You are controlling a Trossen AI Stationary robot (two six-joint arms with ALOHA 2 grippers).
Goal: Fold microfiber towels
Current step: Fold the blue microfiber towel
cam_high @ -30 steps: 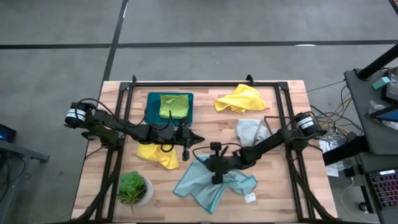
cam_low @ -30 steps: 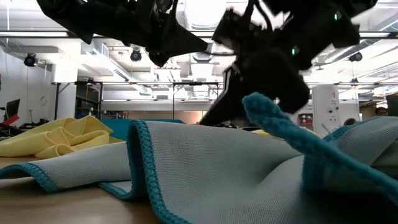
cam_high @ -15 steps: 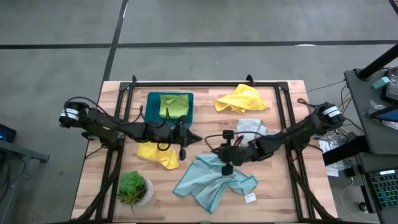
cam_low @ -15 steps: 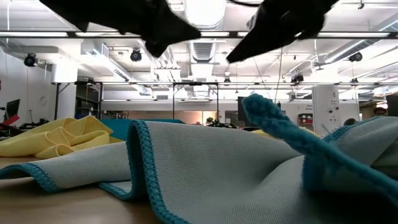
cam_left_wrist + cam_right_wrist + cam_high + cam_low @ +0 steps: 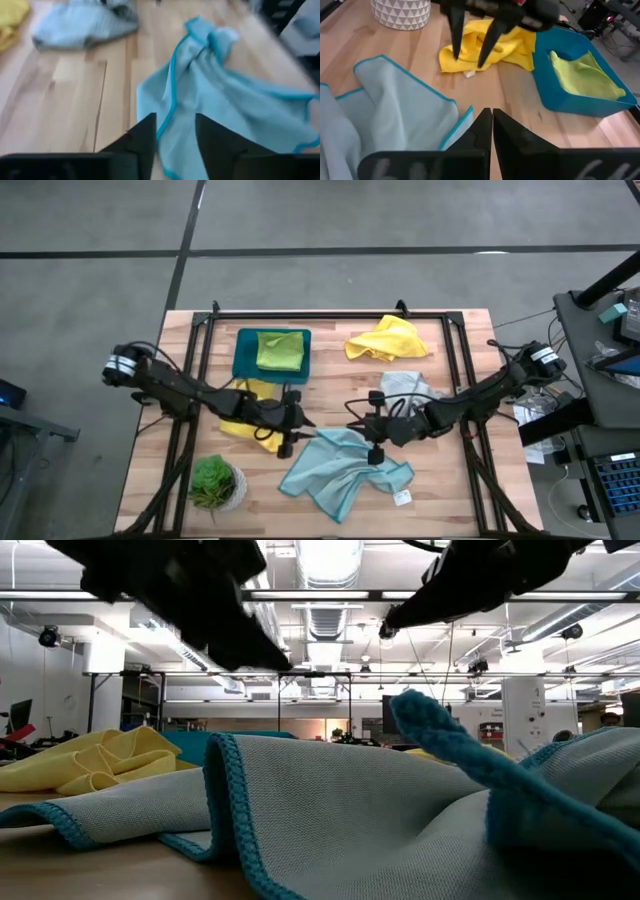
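Left gripper (image 5: 291, 442), fingers parted and empty, hovered just beside the light blue towel (image 5: 345, 470) crumpled mid-table, its teal-edged corner pointing toward it; right gripper (image 5: 375, 452), closed and empty, hung over the cloth's upper edge.

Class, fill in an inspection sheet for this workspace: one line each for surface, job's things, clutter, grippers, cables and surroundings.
Surface: wooden table, black frame rails along its edges.
Job's things: light blue towel crumpled at front centre; yellow towel by the left arm; second yellow towel at the back; grey towel at right; lime green towel lying in the teal tray.
Clutter: potted plant at the front left corner.
Grippers: left gripper open, fingers apart over the blue towel's edge; right gripper shut above the blue towel.
Cables: loose wires off the right edge.
Surroundings: grey floor; equipment bench at right.
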